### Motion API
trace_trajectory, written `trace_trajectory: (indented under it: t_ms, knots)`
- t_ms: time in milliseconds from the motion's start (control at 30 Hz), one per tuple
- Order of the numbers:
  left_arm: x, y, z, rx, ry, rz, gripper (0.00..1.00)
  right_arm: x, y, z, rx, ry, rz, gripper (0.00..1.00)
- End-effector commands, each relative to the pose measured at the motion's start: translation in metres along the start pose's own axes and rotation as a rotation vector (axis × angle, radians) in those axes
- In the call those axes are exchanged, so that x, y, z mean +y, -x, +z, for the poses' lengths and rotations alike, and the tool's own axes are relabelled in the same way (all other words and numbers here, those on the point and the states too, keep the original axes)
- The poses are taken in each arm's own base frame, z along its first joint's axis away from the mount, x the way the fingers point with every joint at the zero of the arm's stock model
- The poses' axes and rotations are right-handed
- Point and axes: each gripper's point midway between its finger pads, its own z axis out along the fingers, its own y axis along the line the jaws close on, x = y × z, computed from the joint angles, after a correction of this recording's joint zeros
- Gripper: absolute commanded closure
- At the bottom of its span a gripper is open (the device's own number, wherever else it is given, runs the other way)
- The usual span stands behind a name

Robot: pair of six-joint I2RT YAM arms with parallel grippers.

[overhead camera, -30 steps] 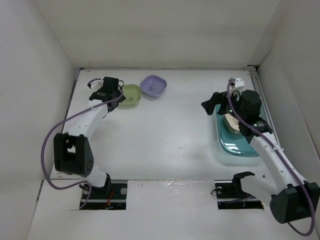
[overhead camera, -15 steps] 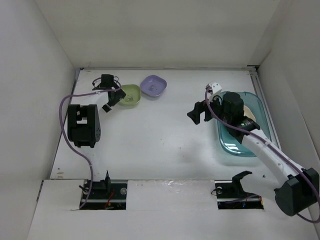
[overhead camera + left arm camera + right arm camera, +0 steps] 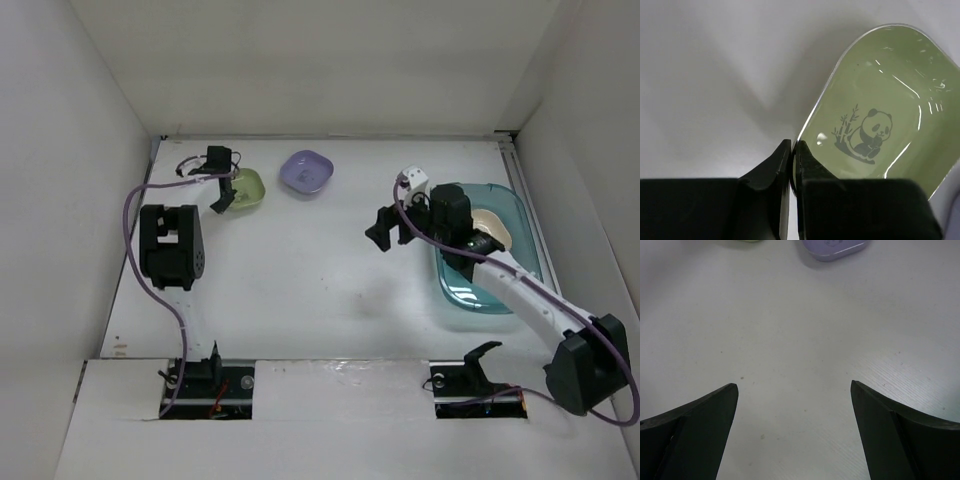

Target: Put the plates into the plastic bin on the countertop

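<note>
A green plate with a printed panda sits at the back left of the countertop, seen from above as a small green plate. My left gripper is shut on its near rim, one finger inside the dish and one outside. A lavender plate lies a little to the right of it; its edge, the lavender plate, shows at the top of the right wrist view. My right gripper hangs open over bare table, left of the teal plastic bin, which holds a cream plate.
White walls close in the countertop at the back and both sides. The right arm reaches across the bin and hides part of it. Both arm bases sit at the near edge.
My left gripper has closed on the green plate's rim. My right gripper has moved left, away from the bin, still open.
</note>
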Motion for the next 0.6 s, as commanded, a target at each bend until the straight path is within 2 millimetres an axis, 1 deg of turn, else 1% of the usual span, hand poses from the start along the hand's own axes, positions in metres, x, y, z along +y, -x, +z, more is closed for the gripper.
trace_trajectory:
  t_ms: [0,33,67,100,133,167,200,233,267,300,333,367,400,433,467,500,533,567]
  knots:
    - [0.066,0.021,-0.049,-0.123,0.192,-0.051,1.0,0.023,0.027,0.013,-0.066,0.045,-0.085,0.0]
    - [0.055,0.026,-0.061,-0.156,0.131,-0.071,1.0,0.028,0.027,0.019,-0.062,0.054,-0.102,0.0]
    - [0.05,0.028,-0.074,-0.175,0.089,0.003,1.0,0.032,0.029,0.022,-0.062,0.059,-0.107,0.0]
    - [0.032,0.025,-0.1,-0.188,0.0,0.041,1.0,0.037,0.029,0.026,-0.056,0.069,-0.099,0.0]
    - [0.022,0.023,-0.112,-0.207,-0.035,0.079,1.0,0.046,0.041,0.029,-0.079,0.099,-0.101,0.0]
    - [0.02,0.015,-0.122,-0.217,-0.033,0.125,1.0,0.045,0.041,0.037,-0.071,0.099,-0.087,0.0]
    - [0.012,0.015,-0.137,-0.258,-0.039,0.161,1.0,0.046,0.045,0.041,-0.073,0.101,-0.056,0.0]
    - [-0.012,-0.002,-0.158,-0.272,-0.102,0.233,1.0,0.045,0.05,0.045,-0.076,0.092,-0.042,0.0]
    - [-0.014,-0.014,-0.166,-0.268,-0.087,0.283,1.0,0.047,0.067,0.048,-0.108,0.096,-0.036,0.0]
    - [-0.02,-0.023,-0.174,-0.271,-0.093,0.307,1.0,0.046,0.064,0.059,-0.089,0.096,-0.009,0.0]
    - [-0.035,-0.04,-0.19,-0.271,-0.135,0.345,1.0,0.046,0.07,0.064,-0.093,0.096,-0.001,0.0]
    - [-0.04,-0.05,-0.194,-0.27,-0.141,0.363,1.0,0.048,0.086,0.067,-0.119,0.1,0.002,0.0]
    - [-0.041,-0.058,-0.202,-0.268,-0.146,0.377,1.0,0.044,0.083,0.077,-0.106,0.084,0.025,0.0]
    - [-0.045,-0.068,-0.208,-0.264,-0.166,0.398,1.0,0.041,0.087,0.081,-0.11,0.067,0.036,0.0]
    - [-0.058,-0.083,-0.226,-0.273,-0.218,0.416,1.0,0.035,0.089,0.085,-0.115,0.036,0.048,0.02]
    - [-0.058,-0.088,-0.234,-0.278,-0.223,0.417,1.0,0.025,0.091,0.087,-0.119,0.005,0.053,0.03]
    - [-0.061,-0.09,-0.246,-0.287,-0.241,0.41,1.0,0.021,0.087,0.091,-0.111,-0.018,0.085,0.03]
    - [-0.069,-0.096,-0.263,-0.29,-0.279,0.409,1.0,0.008,0.089,0.09,-0.121,-0.068,0.104,0.03]
